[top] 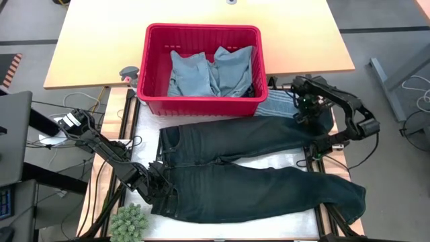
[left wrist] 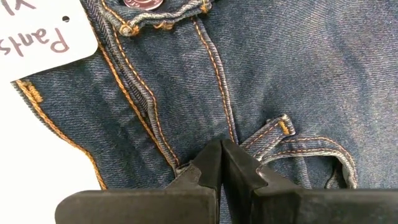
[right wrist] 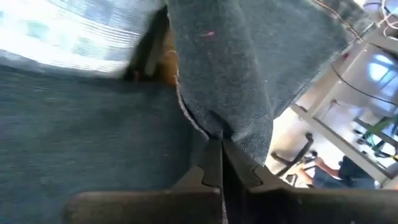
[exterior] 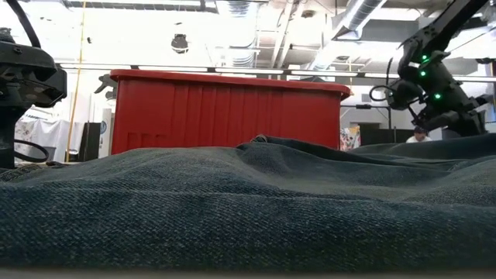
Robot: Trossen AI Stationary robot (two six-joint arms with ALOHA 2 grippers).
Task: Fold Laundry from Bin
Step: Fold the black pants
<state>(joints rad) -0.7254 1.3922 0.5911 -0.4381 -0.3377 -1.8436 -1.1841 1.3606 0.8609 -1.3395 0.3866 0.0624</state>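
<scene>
- The left tool (top: 163,190) sits at the waistband end of the dark jeans (top: 255,181), its fingers (left wrist: 208,165) pressed together on a pinch of denim beside a belt loop; a paper tag (left wrist: 37,34) lies just by the waist button.
- The right tool (top: 310,119) hangs over the far end of the upper leg, near the bin's right corner; its wrist view shows the fingers (right wrist: 214,165) clamped on a fold of that denim, lifted a little off the desk (top: 282,160).
- The jeans lie spread across the desk in front of the bin (top: 201,101), legs running toward the right, the lower leg reaching past the desk's right edge.
- A striped garment (top: 277,107) peeks out between the bin and the upper leg.
- Light blue garments (top: 211,72) remain crumpled inside the bin.
- As I judge it, the jeans are out and laid flat, no fold shows in them yet, and the garments in the bin wait.
</scene>
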